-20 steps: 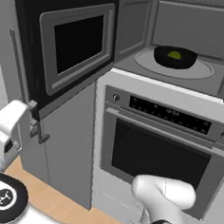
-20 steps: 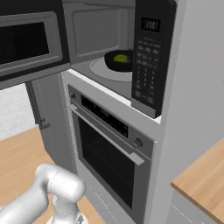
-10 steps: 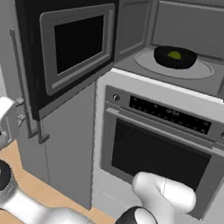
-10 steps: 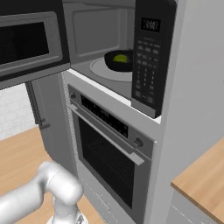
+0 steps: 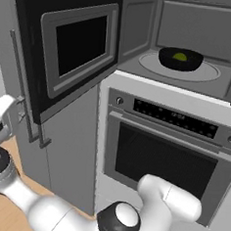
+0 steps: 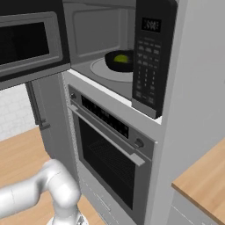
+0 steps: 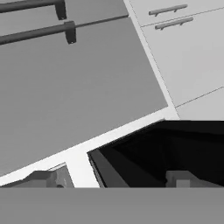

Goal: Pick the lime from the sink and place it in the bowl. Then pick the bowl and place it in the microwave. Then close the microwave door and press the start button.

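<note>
The microwave stands open, and the black bowl sits on its pale turntable with the green lime inside it. From the right, the bowl and lime show just left of the dark button panel. The microwave door is swung wide open to the left. My gripper is low at the far left, beside the door's outer lower corner. In the hand view the gripper is open, with the door's black edge just ahead of it and nothing held.
The larger oven with its horizontal handle sits directly under the microwave. A tall grey cabinet with long bar handles stands behind the open door. My own arm curves across the floor in front of the oven. A wooden counter lies at the right.
The arm has swung further left and its wrist joint has risen higher at the left edge. The hand sits slightly farther from the door's corner. Door, bowl and lime have not moved.
</note>
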